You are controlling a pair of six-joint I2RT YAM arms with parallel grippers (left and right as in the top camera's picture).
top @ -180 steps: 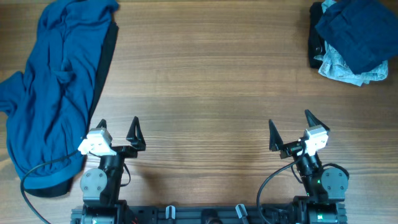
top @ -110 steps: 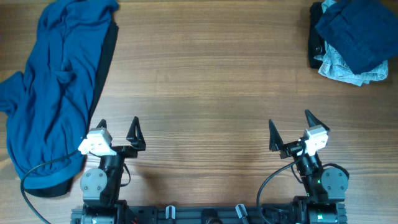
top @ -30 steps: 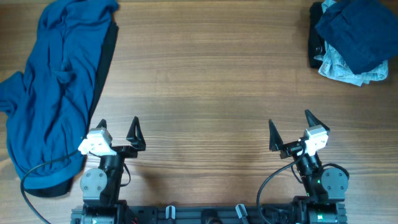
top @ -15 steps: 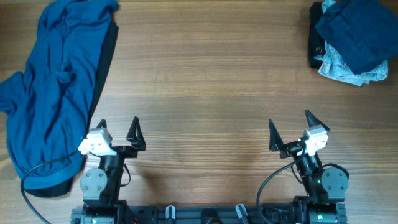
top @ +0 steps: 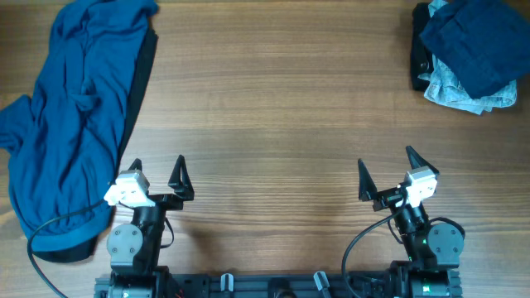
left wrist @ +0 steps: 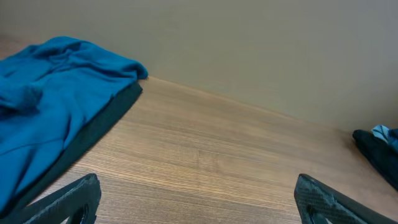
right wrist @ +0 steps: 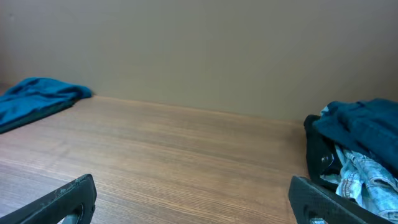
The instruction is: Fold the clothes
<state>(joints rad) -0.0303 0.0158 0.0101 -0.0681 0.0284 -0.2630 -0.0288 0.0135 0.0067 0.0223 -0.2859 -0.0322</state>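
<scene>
Nothing moved. Left end effector (top: 157,165) and right end effector (top: 386,161) gape wide, empty. Teal shirt (top: 74,108) edge just left of the former; open table (top: 273,108) ahead.

teal shirt (top: 70,116) — rumpled, over black garment (top: 142,79)

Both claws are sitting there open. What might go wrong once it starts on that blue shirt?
1. The teal shirt lies bunched over a black garment, so the left claw may pinch both layers at once.
2. A black cable loops across the shirt's near end and might snag when the cloth is dragged.
</scene>
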